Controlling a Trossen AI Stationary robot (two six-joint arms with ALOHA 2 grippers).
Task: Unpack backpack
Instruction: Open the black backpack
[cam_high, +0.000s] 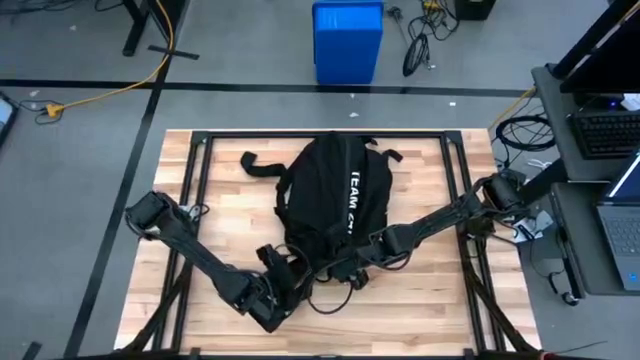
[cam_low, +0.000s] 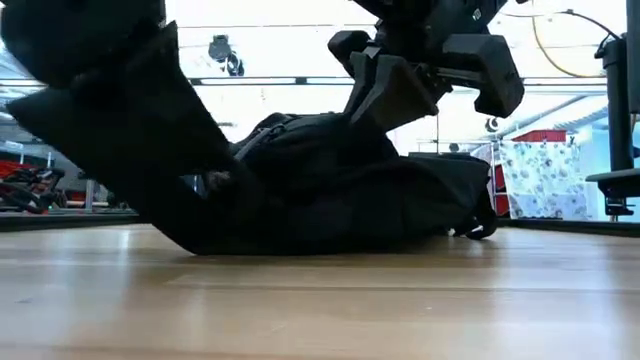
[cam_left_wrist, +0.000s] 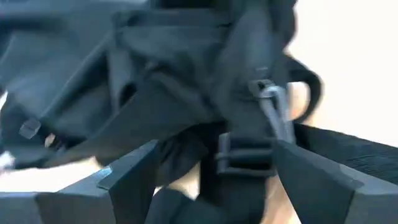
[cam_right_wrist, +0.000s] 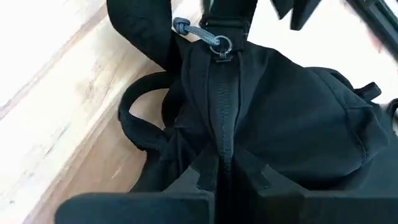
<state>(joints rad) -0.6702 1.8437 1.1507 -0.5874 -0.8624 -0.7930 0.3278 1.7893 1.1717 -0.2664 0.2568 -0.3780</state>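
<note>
We see the backpack (cam_high: 335, 190), black soft fabric with white lettering down its side, lying flat at the middle of the pale wooden tabletop (cam_high: 430, 300), its straps trailing out at both ends. The left gripper (cam_high: 282, 290) sits at the backpack's near end, its fingers (cam_left_wrist: 134, 177) spread either side of a buckled strap (cam_left_wrist: 244, 158). The right gripper (cam_high: 352, 268) meets the same end, pressed together on the closed zipper seam (cam_right_wrist: 222, 118) below the metal zipper pull (cam_right_wrist: 219, 43). Beyond the tabletop's far edge, a blue bin (cam_high: 347, 40) stands on grey floor (cam_high: 250, 40); a laptop (cam_high: 625, 220) sits on a desk beside the tabletop.
</note>
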